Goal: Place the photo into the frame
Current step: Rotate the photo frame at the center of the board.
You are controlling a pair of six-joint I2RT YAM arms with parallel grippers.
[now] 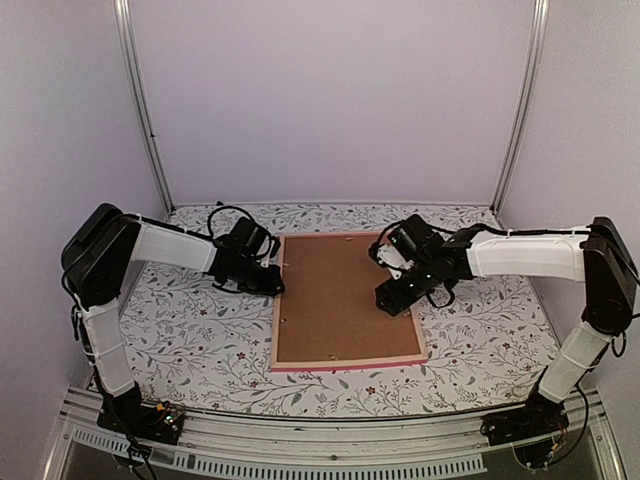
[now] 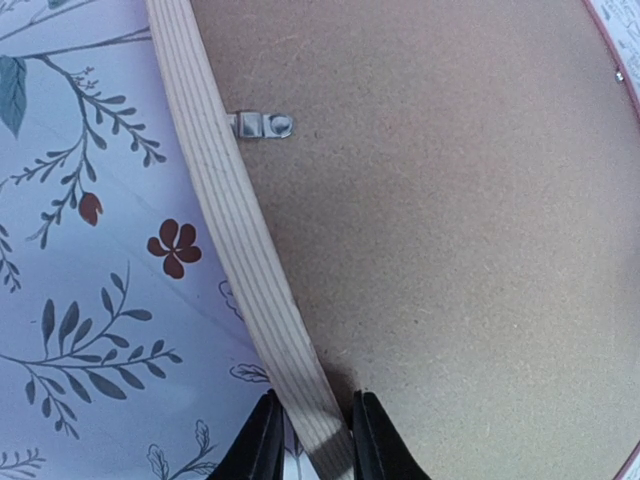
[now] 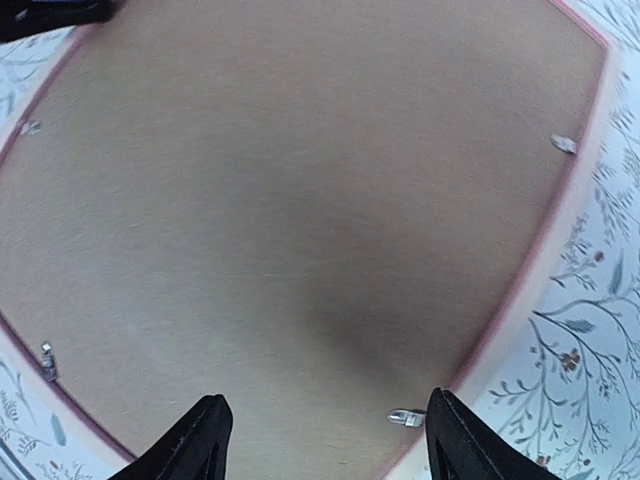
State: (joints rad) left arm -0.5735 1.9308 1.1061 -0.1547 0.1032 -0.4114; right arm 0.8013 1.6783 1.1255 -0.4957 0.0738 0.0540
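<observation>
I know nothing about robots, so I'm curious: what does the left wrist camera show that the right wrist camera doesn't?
Only the left wrist: the left gripper pinching the pale wooden rail of the frame, and a red flower print. Only the right wrist: the right gripper open, hovering over most of the backing board. Both: that brown board, small metal tabs, the flowered tablecloth.

Reaching in from the left, the left claw (image 2: 310, 440) nips the frame (image 2: 225, 200) rail, while the right claw (image 3: 325, 440), angled downward, hangs with fingers (image 3: 200, 440) spread wide.
</observation>
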